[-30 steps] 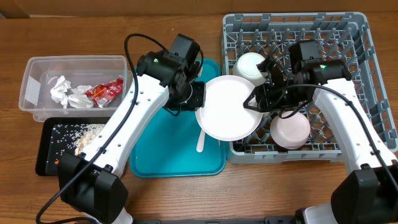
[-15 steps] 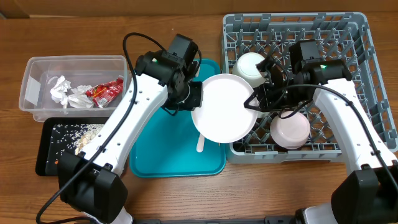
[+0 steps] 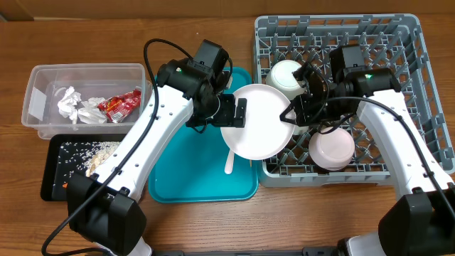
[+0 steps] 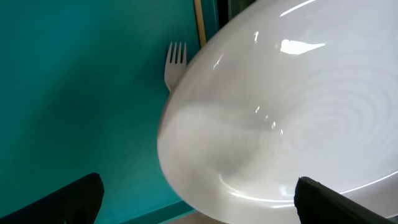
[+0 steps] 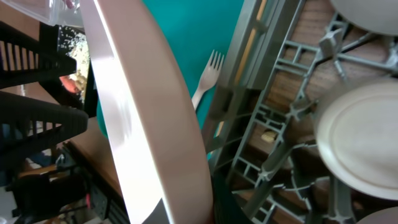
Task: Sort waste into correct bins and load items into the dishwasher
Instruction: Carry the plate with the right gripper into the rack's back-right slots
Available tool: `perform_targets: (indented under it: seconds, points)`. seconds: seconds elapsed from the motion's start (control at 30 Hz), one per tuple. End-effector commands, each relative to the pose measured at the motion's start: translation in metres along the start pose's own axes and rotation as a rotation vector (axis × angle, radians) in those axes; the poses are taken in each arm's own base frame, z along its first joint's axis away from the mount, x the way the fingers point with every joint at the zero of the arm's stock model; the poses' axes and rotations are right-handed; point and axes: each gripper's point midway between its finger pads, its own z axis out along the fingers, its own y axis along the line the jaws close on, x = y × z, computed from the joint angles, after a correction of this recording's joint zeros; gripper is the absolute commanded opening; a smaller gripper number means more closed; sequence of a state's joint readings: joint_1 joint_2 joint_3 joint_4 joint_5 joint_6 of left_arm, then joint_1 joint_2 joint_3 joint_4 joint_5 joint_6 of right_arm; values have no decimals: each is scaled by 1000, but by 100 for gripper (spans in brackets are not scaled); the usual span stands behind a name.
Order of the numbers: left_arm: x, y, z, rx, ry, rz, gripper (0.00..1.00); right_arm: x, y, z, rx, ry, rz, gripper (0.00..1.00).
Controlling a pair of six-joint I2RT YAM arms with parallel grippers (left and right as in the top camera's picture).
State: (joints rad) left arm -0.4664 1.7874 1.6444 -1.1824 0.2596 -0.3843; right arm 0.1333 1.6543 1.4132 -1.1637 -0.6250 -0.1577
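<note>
Overhead: the plate (image 3: 257, 121) covers the fork (image 3: 229, 165) except one end. Left wrist view: plate cut off by top, right and bottom edges; chopstick (image 4: 199, 22) cut off by top edge.

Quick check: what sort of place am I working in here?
Probably a staged dish-clearing bench, not a real kitchen: a bare wooden table, a grey dish rack standing in for a dishwasher, and a tub of napkins and a wrapper.
</note>
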Motion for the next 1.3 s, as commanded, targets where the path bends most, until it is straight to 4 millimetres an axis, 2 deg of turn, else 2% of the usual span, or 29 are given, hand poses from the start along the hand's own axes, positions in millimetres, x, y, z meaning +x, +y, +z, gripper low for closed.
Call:
perform_targets:
  seconds: [0.0, 0.2, 0.33, 0.5, 0.57, 0.63, 0.73, 0.83, 1.0, 1.27]
  points:
    - [1, -2, -1, -1, 4, 26, 100, -10, -6, -4, 20, -41, 18, 4]
    - [1, -1, -1, -9, 4, 26, 100, -25, -23, -16, 68, -109, 54, 4]
    - [1, -1, -1, -8, 4, 26, 100, -46, -34, -38, 88, -203, 105, 4]
    - [1, -1, -1, -8, 4, 26, 100, -74, -54, -89, 173, -341, 147, 4]
    - [1, -1, -1, -9, 4, 26, 100, -82, -64, -115, 242, -394, 170, 4]
    - [1, -1, -1, -8, 4, 26, 100, -88, -76, -152, 356, -460, 195, 4]
    - [1, -1, -1, -9, 4, 25, 100, -88, -86, -184, 507, -511, 213, 4]
    - [1, -1, -1, -9, 4, 25, 100, -79, -105, -207, 685, -544, 273, 4]
    - [1, -1, -1, -9, 4, 26, 100, -71, -123, -213, 789, -539, 328, 4]
    - [1, 0, -1, -9, 4, 25, 100, -69, -137, -211, 841, -514, 350, 4]
